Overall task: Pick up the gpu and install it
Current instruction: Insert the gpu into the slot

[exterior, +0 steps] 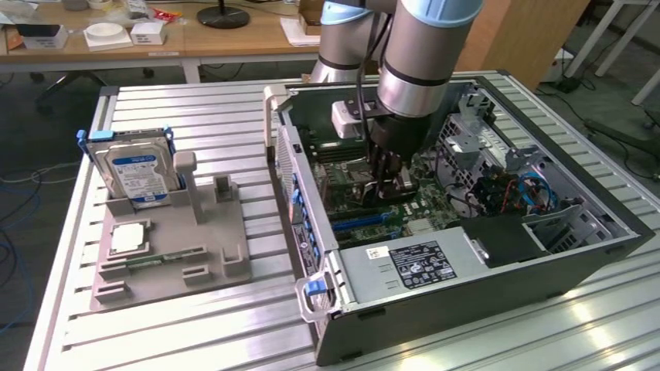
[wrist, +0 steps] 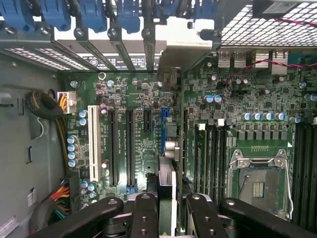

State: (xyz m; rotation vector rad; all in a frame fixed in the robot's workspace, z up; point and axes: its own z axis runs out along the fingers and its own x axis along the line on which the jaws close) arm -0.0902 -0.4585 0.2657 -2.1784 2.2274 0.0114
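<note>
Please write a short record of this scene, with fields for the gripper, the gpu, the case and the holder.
gripper: shut on the gpu, inside the computer case
gpu: edge-on between the fingers, over the motherboard slots; seated or not, cannot tell
computer case: open, lying on its side
parts holder: carries hard drive, CPU, RAM stick

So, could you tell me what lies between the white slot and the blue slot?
In the wrist view, two long black slots and one short black slot, all empty, stand between them.
</note>
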